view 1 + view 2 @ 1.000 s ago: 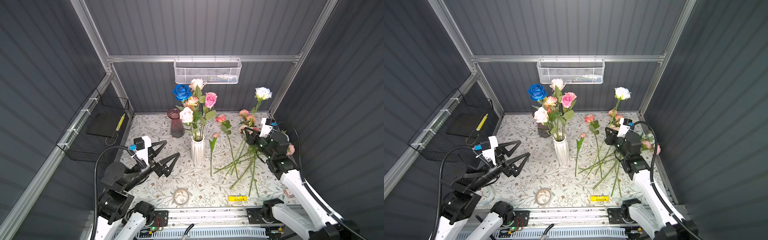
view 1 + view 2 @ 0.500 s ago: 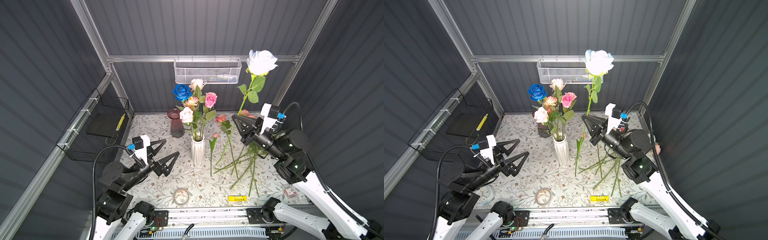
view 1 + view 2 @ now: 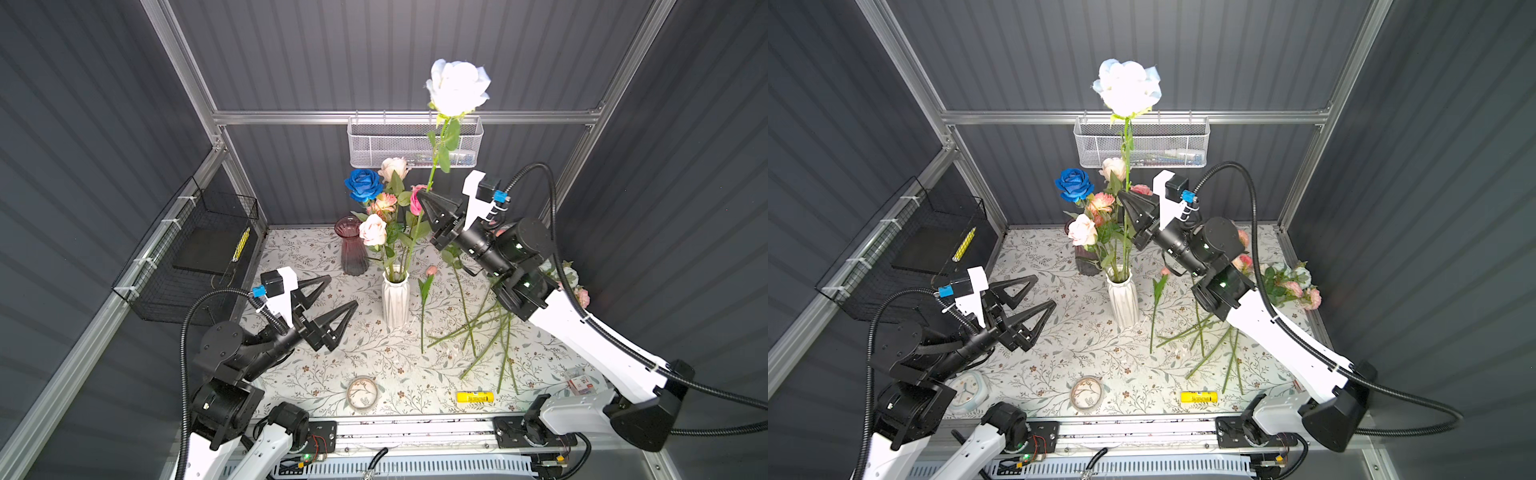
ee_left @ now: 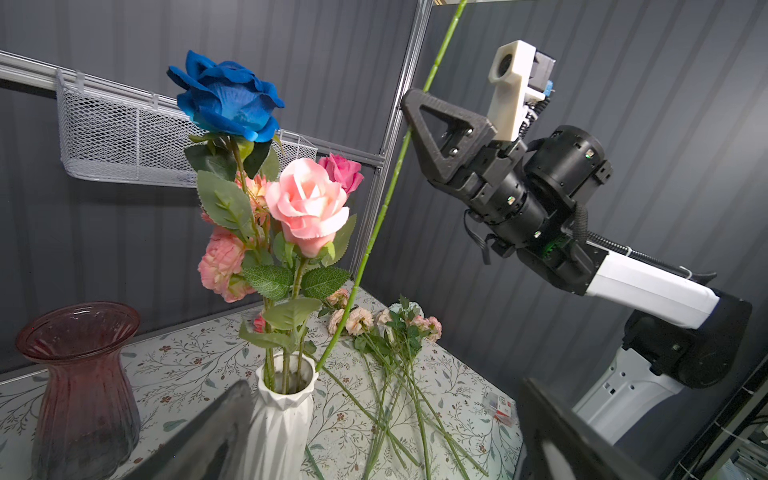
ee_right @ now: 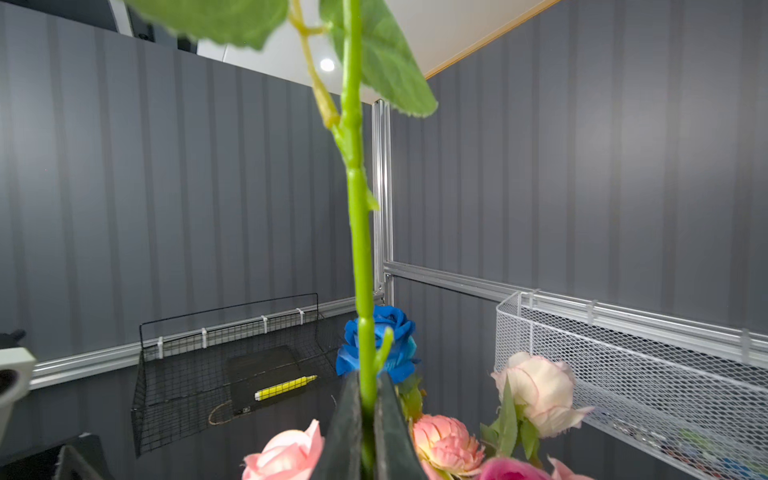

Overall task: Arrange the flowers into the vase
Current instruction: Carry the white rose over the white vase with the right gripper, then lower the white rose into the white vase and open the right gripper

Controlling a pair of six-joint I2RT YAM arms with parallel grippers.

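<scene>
- Pinches the white rose [image 3: 457, 87] at mid-stem in the right claw [image 3: 420, 195], bloom high, long axis near upright with a slight lean.
- Hangs the stem's lower tip at the rim of the white vase [image 4: 282, 415], below the claw; inside the mouth or just outside, hard to tell.
- Holds the left claw [image 3: 341, 291] spread wide and empty, left of the vase, farther from the stem.
- Leaves loose stems [image 3: 478, 328] on the counter [image 3: 316, 374] at right.

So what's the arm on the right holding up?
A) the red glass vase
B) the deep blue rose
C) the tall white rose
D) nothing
C: the right tool is shut on the green stem of the white rose, its bloom high above the white vase.
</scene>
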